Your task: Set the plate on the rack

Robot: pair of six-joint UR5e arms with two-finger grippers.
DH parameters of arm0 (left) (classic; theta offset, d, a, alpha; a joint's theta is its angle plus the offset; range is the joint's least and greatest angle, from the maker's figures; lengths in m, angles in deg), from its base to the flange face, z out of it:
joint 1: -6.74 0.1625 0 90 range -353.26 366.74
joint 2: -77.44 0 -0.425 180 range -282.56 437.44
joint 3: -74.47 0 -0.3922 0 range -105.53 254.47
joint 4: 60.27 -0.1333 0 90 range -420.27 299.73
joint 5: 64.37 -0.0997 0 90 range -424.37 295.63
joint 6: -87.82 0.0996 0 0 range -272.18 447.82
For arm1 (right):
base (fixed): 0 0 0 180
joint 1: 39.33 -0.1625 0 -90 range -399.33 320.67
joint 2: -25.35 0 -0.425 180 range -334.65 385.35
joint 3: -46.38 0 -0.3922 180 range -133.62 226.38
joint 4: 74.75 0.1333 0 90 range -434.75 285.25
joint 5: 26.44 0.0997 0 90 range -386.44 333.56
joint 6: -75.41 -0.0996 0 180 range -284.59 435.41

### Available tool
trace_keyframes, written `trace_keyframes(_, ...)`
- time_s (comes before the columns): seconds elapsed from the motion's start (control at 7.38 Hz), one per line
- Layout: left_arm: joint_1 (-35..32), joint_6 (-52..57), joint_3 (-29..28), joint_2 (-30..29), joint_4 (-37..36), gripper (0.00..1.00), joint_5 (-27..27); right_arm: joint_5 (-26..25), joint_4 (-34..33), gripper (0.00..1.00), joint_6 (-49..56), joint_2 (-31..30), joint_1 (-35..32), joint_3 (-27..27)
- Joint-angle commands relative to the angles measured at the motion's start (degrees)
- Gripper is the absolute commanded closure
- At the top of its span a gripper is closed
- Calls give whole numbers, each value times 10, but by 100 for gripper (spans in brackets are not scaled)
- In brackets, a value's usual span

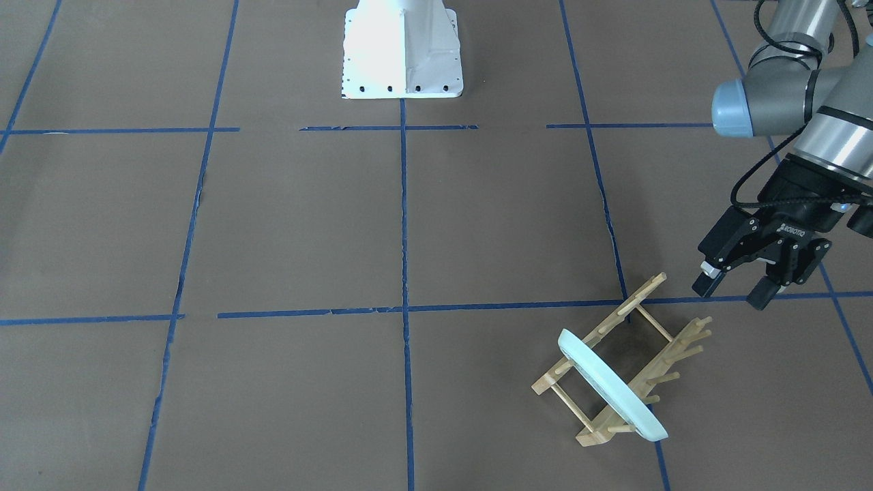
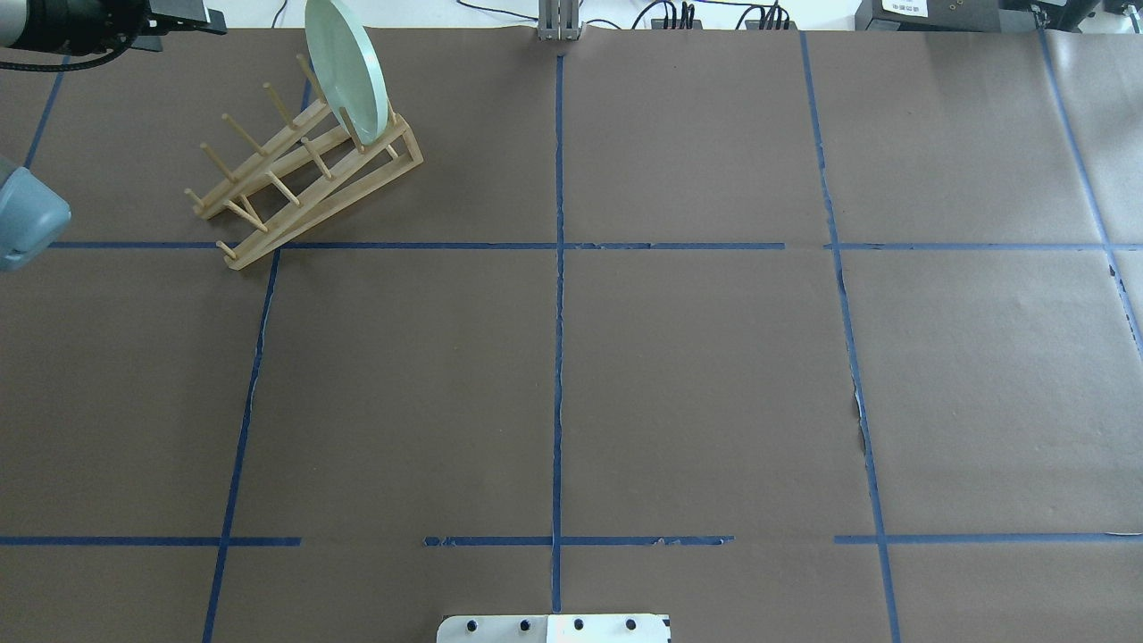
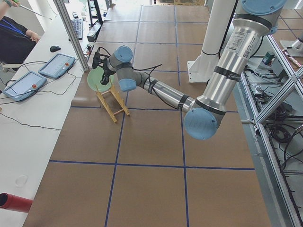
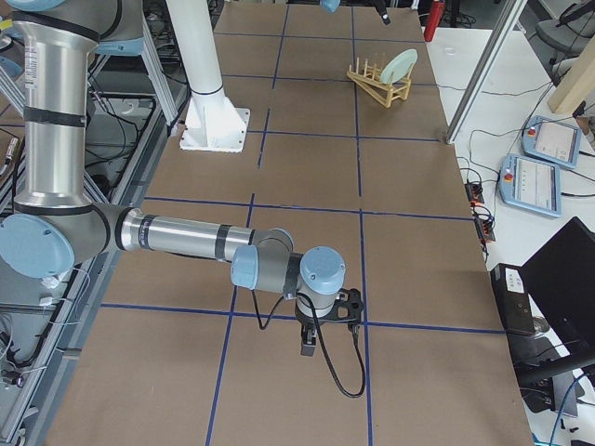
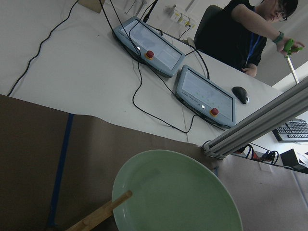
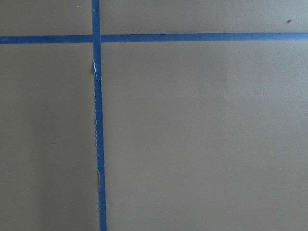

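On bench (image 1: 307, 225) far left, round pale mint-green plate (image 1: 610, 385) on edge betw pegs of small light wooden dish rack (image 1: 641, 298). Left gripper (image 1: 733, 292) nearby, fingers (image 1: 708, 281) spread, empty; right gripper (image 4: 309, 346): open, empty. Looks placed; next: back off w/o nudging rack.

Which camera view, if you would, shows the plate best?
Overhead exterior: the plate stands on edge at the far end of the rack, unobstructed. Front-facing shows it edge-on; left wrist crops its face; both side views show it small; right wrist shows none.

Blue tape (image 2: 558, 357) crossed the brown paper (image 2: 696, 384); two tablets (image 5: 206, 95) and a mouse (image 5: 239, 94) lay on the white bench (image 5: 72, 72)
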State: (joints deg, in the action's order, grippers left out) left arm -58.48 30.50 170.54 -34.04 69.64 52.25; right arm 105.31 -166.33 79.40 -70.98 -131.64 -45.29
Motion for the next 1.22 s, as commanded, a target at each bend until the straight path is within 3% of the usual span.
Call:
trace_keyframes(0.0, -21, 206, 71, 7, -208, 0, -3, 0, 0, 0, 0, 0, 0, 0)
trace_keyframes(0.27, -68, 364, 77, 67, -237, 0, 3, 0, -1, 0, 0, 0, 0, 0)
trace_keyframes(0.41, -96, 439, 50, 79, -257, 0, 15, 0, 0, 0, 0, 0, -1, 0)
trace_keyframes(0.68, -147, 498, 12, 150, -260, 0, 91, 0, 0, 0, 0, 0, 0, 0)
trace_keyframes(1.08, -224, 609, -63, 220, -260, 0, 106, 0, 0, 0, 0, 0, 0, 0)
